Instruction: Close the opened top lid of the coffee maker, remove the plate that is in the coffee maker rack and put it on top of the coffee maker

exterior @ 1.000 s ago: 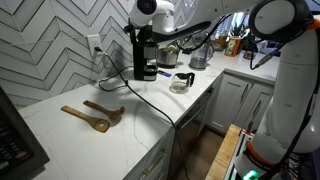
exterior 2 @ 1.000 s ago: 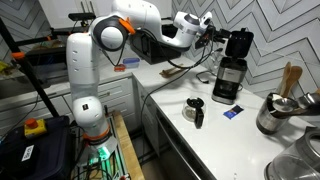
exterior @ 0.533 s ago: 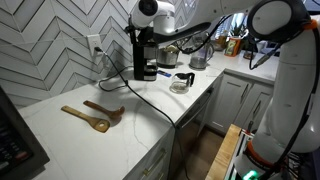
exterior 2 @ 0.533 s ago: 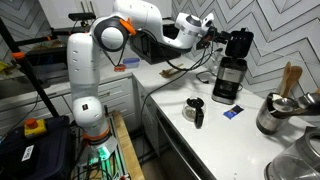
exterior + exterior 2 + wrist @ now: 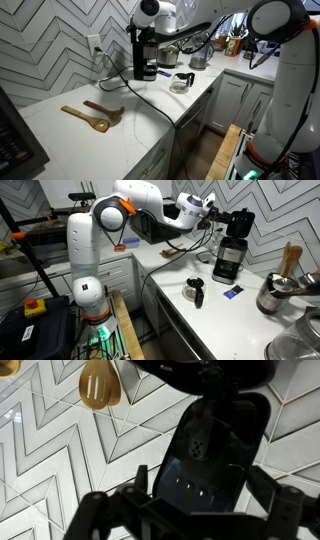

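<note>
The black coffee maker (image 5: 146, 62) stands at the back of the counter against the tiled wall, and it shows in both exterior views (image 5: 228, 262). Its top lid (image 5: 240, 222) stands raised. In the wrist view the lid's underside (image 5: 212, 450) fills the middle, in front of the tiles. My gripper (image 5: 216, 216) is at lid height right beside it, and its dark fingers (image 5: 92, 512) are spread at either side of the lid. The gripper (image 5: 190, 525) is open and holds nothing. A pale patch shows in the rack (image 5: 227, 258). I cannot tell whether it is the plate.
A glass carafe (image 5: 182, 82) stands on the counter in front of the machine. Two wooden spoons (image 5: 95, 114) lie nearer the camera. A steel utensil holder (image 5: 276, 294) and a small blue item (image 5: 232, 292) are beside the machine. The power cord (image 5: 150, 100) trails across the counter.
The gripper has edged slightly toward the raised lid. Nothing else has moved.
</note>
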